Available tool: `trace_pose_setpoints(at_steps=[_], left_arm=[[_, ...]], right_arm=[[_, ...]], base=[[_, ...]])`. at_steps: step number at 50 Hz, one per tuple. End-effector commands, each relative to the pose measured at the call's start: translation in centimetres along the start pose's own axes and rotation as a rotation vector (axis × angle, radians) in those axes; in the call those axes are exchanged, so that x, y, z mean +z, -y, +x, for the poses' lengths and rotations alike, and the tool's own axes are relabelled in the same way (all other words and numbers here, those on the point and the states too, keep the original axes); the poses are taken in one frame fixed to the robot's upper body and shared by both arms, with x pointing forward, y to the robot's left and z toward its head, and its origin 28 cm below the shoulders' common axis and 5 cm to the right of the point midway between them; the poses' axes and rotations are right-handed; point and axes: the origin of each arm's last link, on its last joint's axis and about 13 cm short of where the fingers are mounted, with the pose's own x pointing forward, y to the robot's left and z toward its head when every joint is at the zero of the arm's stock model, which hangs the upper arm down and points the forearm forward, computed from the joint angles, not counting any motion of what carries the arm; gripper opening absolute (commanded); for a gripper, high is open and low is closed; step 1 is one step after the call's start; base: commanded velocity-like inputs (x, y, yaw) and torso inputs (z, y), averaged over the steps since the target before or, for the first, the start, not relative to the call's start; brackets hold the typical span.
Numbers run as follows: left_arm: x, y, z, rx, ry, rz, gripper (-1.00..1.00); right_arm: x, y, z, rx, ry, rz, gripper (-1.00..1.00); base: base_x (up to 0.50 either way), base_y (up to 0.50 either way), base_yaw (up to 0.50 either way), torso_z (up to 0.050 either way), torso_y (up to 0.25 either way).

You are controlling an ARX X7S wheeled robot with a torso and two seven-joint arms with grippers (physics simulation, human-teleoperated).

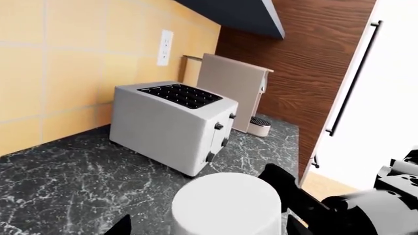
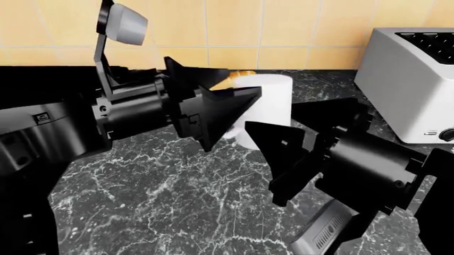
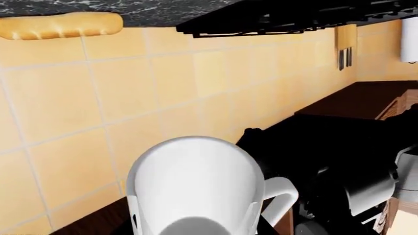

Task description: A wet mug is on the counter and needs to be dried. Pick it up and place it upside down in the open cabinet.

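Observation:
The white mug [image 2: 268, 98] is held upside down over the dark marble counter [image 2: 163, 196], its rim hidden behind a black finger. My right gripper [image 2: 273, 118] reaches in from the front right, with one finger in front of the mug and one at its right. In the right wrist view the mug [image 3: 196, 186] fills the space between the jaws, handle [image 3: 282, 195] to one side, and the right gripper [image 3: 196, 226] is shut on it. My left gripper [image 2: 245, 82] comes from the left. In its wrist view the left gripper [image 1: 205, 226] is open, fingers apart on either side of the mug [image 1: 225, 205].
A boxy white toaster [image 2: 408, 79] stands right of the mug against the yellow tiled wall [image 2: 234, 26]; the left wrist view shows the toaster [image 1: 173, 122] too. Beyond it are a beige appliance [image 1: 232, 95] and a white door with a black handle [image 1: 353, 78]. A bread loaf [image 3: 58, 24] lies on the counter.

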Motion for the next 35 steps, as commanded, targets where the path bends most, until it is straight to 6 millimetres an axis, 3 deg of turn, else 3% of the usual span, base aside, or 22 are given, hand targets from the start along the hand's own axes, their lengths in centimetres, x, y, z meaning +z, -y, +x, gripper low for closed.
trace_pose_setpoints(at_steps=[1,35], left_arm=[[-0.3,-0.2,0.4,-0.008,-0.009,0.003,1.0],[-0.5,-0.3,1.7,-0.045,-0.041,0.023,1.0]], right_arm=[[-0.5,0.3,-0.1,-0.008,-0.041,-0.026,-1.0],[-1.3,0.9,0.1,-0.009,-0.069,0.027,-1.0]], base=[[0.0,0.0,0.0,0.0,0.0],[0.0,0.0,0.0,0.0,0.0]])
